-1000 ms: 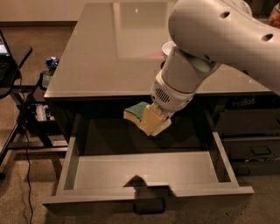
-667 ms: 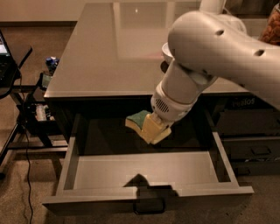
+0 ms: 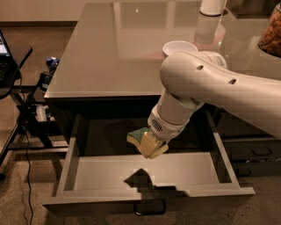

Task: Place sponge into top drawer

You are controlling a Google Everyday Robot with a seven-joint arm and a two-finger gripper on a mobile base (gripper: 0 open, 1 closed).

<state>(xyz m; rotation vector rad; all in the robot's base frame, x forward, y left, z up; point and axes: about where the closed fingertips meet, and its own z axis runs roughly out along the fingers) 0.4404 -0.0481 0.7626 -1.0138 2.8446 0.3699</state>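
The top drawer [image 3: 70, 165] stands pulled open under the grey table, wide and shallow with a grey floor and a small handle on its front. My gripper [image 3: 150, 146] reaches down into the open drawer, above the middle of its floor. It is shut on the sponge [image 3: 137, 136], whose green top and pale yellow foam stick out to the left of the fingers. The sponge hangs in the air a little above the drawer floor, and its shadow falls on the floor near the front.
A white bowl [image 3: 177, 47] sits on the table top [image 3: 109, 57] behind my arm. A white cylinder [image 3: 212, 6] stands at the far edge. Darker drawers [image 3: 257, 151] lie to the right. A stand with cables [image 3: 30, 114] is at the left.
My arm has lowered, carrying the sponge further down into the open drawer. The sponge stays held.
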